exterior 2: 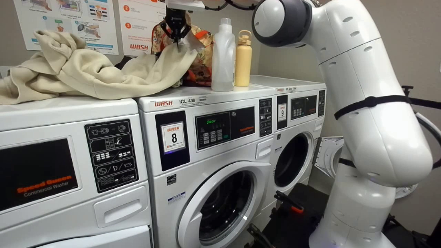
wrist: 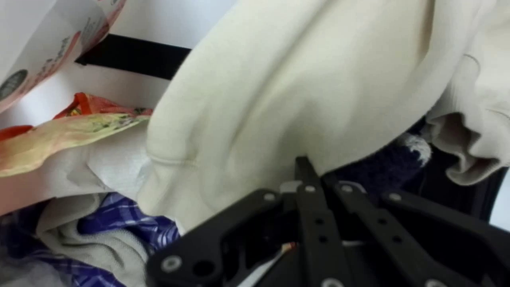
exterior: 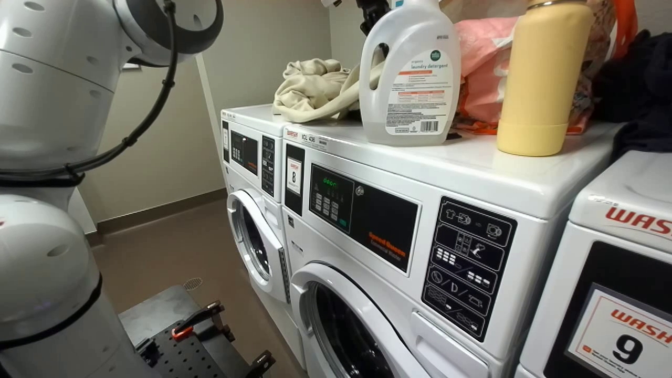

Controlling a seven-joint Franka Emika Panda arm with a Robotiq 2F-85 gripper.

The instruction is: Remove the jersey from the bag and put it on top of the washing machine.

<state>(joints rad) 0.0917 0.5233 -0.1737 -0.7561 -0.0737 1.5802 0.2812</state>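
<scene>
Right at the floral bag (exterior 2: 202, 67), we have the gripper (wrist: 316, 172) with its jaws drawn together, pinching a raised end of the cream jersey (exterior 2: 103, 77). The rest lies heaped beside the bag, across washer 8 (exterior 2: 203, 160) and the neighbouring washer (exterior 2: 74, 210), so we judge the job mostly done; setting down the held end is left (whether any of it is inside the bag, we cannot tell). Just in front of the bag, the detergent bottle (exterior 2: 223, 63) could get knocked; past it, near the bag, is the yellow bottle (exterior 2: 243, 63). Farthest off, posters (exterior 2: 69, 20) hang behind the bag.
</scene>
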